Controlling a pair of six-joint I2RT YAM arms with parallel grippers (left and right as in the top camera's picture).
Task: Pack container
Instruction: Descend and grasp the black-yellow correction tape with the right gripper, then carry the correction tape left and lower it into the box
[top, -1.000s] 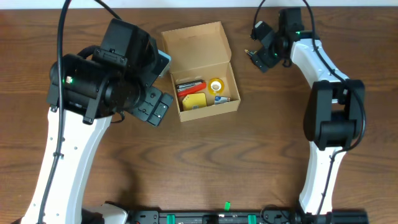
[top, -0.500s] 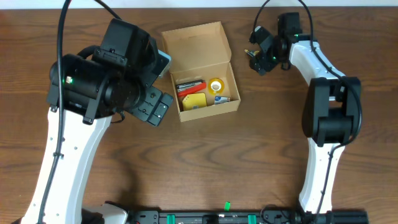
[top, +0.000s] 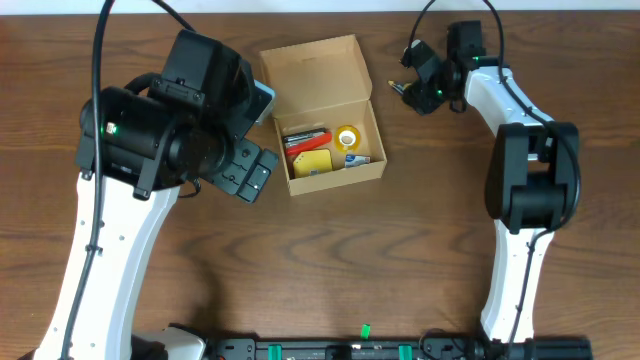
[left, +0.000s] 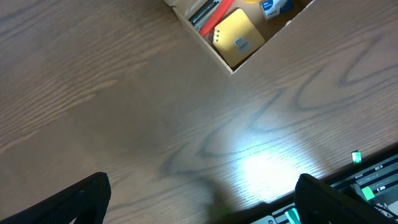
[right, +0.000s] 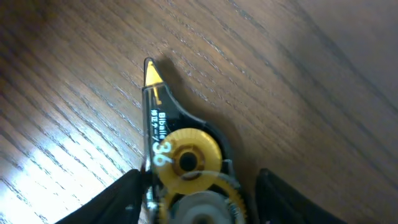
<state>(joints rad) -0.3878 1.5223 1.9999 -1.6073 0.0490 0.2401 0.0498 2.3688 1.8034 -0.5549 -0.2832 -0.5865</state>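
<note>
- Tape dispenser (right: 180, 155) lies flat on the wooden table (right: 298, 62), with its yellow tip pointing up the frame.
- It has a black body, a yellow gear wheel and white lettering.
- The gripper (right: 199, 186) straddles it, with a gap on one side.

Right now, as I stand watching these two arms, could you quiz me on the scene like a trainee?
1. True or false: the cardboard box has its lid shut.
2. What lies between the fingers of the right pincer? A) a tape dispenser B) a red pen C) nothing
3. Which pincer hangs spread wide over the table, near the box's corner?

Key: 1 false, the flap stands open. 2 A, it is black and yellow. 3 the left pincer.
</note>
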